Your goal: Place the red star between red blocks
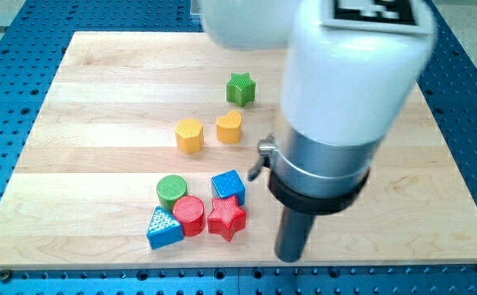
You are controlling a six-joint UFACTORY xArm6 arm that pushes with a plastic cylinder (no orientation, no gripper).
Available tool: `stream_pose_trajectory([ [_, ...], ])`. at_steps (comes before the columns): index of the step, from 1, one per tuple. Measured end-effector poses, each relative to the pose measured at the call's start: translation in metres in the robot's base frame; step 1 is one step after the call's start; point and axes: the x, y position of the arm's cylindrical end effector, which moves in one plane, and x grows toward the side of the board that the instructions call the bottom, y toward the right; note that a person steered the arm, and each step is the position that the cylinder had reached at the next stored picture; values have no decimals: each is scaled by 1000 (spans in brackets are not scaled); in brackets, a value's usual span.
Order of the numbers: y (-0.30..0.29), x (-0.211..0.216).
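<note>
The red star lies near the view's bottom, touching the red round block on its left and the blue cube above it. My tip rests on the board to the star's right, a short gap away and slightly lower in the view. No other red block shows.
A green round block and a blue triangle sit left of the red round block. A yellow hexagon, a yellow heart-like block and a green star lie higher up. The board's bottom edge is close below.
</note>
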Motion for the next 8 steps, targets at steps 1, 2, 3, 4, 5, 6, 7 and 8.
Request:
stream_pose_trajectory([
  [1,-17,-5],
  [2,-23,6],
  [3,-65,-16],
  [4,-66,-60],
  [5,-54,-24],
  [6,-66,8],
  [7,-97,2],
  [8,-100,-41],
])
